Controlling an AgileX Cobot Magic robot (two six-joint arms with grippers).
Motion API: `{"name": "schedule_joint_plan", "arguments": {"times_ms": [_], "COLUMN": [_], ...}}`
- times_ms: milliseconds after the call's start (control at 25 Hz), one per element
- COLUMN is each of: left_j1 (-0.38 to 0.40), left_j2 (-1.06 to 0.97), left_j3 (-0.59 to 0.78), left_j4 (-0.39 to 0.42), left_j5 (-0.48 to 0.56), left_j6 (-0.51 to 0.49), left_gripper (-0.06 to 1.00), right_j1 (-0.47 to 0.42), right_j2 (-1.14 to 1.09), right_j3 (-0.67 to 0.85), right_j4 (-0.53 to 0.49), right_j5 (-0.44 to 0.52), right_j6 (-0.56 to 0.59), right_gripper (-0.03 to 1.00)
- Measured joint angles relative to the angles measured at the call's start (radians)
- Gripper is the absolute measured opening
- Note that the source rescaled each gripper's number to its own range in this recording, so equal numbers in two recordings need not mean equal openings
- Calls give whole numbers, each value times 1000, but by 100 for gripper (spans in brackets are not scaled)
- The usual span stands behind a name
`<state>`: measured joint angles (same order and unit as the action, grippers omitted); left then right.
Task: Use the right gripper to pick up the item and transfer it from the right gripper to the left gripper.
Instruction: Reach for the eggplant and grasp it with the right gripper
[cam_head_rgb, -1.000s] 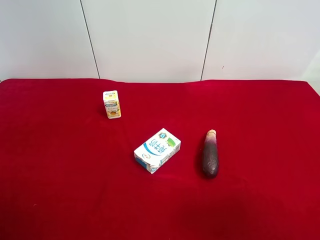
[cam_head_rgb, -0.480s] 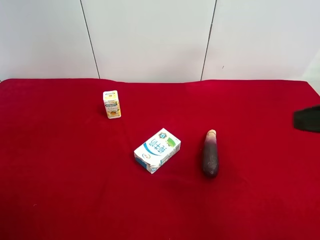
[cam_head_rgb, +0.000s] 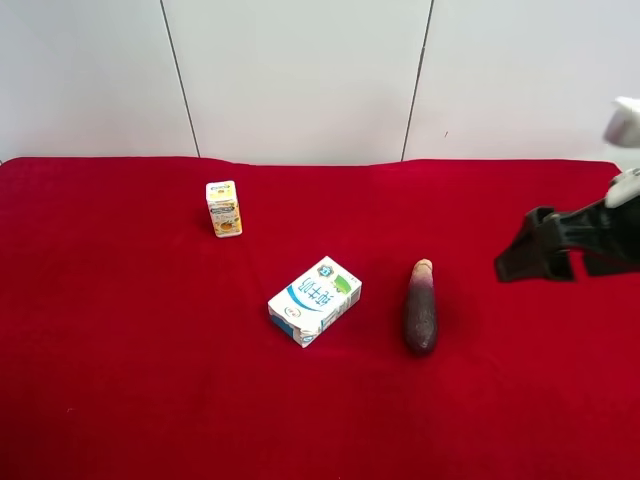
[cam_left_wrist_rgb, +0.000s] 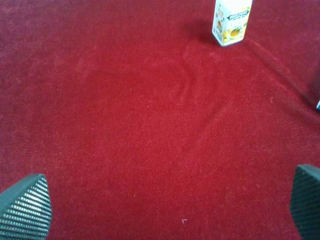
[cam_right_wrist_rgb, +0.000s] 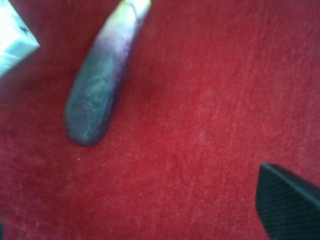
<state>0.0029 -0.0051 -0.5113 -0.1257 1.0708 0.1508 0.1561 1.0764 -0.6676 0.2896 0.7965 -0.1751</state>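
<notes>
One eggplant (cam_head_rgb: 421, 310), one white-and-blue box (cam_head_rgb: 315, 300) and one small yellow juice carton (cam_head_rgb: 224, 208) are on the desk (cam_head_rgb: 120, 400), and two grippers show. The box and the carton are both closed, so their contents cannot be seen.

The eggplant lies flat near the box, on the side toward the desk edge at the high view's right. It touches nothing, and its pale stem end points to the far edge. The box lies askew near the desk's middle. The carton stands upright nearer the far edge.

The right gripper (cam_head_rgb: 525, 258) hangs over the desk by that same side edge, near the eggplant but apart from it, jaws spread and holding nothing. The left gripper (cam_left_wrist_rgb: 170, 200), seen only in its wrist view, has its jaws released wide over a bare stretch of the desk, the carton ahead of it.

The desk is covered in red, and a white panelled wall (cam_head_rgb: 300, 80) with dark seams stands behind it.
</notes>
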Motion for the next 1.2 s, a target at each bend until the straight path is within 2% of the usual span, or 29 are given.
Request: {"name": "schedule_joint_plan", "arguments": {"times_ms": [200, 320, 480, 720, 1200], "left_j1": [0, 0, 0, 0, 0], "left_j2": [0, 0, 0, 0, 0], "left_j3": [0, 0, 0, 0, 0], "left_j4": [0, 0, 0, 0, 0], "left_j5": [0, 0, 0, 0, 0], "left_j6": [0, 0, 0, 0, 0], "left_gripper": [92, 92, 92, 92, 92], "right_j1": [0, 0, 26, 100, 173], "right_j2": [94, 131, 186, 305, 465], "right_j3": [0, 0, 0, 0, 0], "right_j4": [124, 163, 155, 85, 76], "right_j5": [-26, -49, -119, -226, -323], "right_j6": [-4, -4, 9, 134, 233], "right_gripper": [100, 100, 100, 100, 100]}}
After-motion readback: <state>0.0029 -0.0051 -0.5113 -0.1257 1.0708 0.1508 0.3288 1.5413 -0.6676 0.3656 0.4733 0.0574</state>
